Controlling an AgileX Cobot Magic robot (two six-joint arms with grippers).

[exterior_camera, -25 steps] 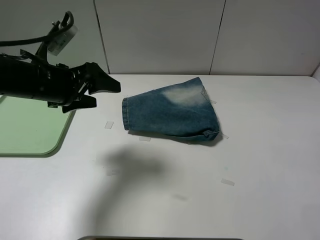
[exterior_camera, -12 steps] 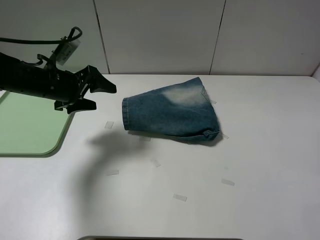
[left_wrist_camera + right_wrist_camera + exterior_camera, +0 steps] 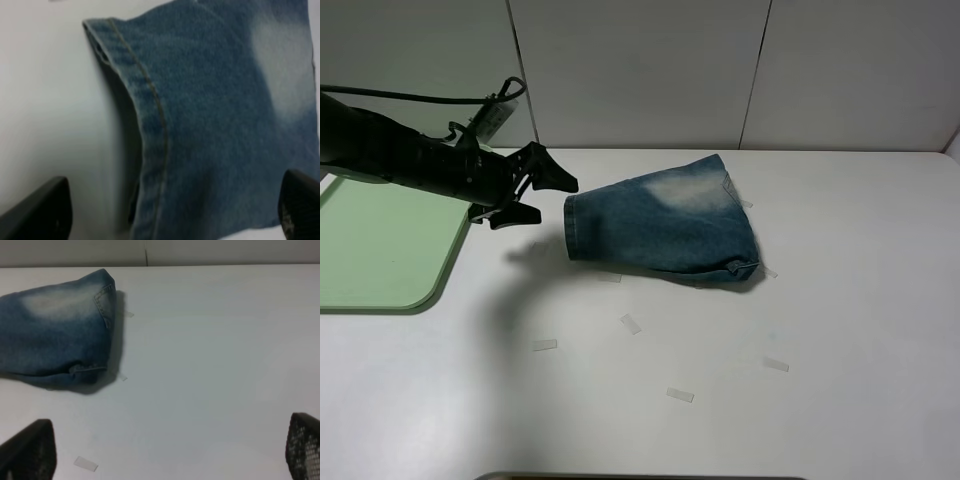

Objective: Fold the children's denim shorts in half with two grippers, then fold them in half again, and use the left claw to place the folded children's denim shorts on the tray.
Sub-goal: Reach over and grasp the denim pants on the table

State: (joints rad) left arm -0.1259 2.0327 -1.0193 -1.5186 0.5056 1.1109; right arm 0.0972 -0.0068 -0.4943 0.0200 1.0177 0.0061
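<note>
Exterior high: one pair of shorts (image 3: 660, 225), one tray (image 3: 380, 255), one left gripper (image 3: 556, 200).

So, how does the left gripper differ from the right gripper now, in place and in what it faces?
The left gripper is close beside the hemmed end of the denim shorts, jaws pointed at it; the right gripper is well away from them, over the white table. The left gripper shows in the high view; the right gripper only in its own wrist view. Both stand open and hold nothing.
</note>
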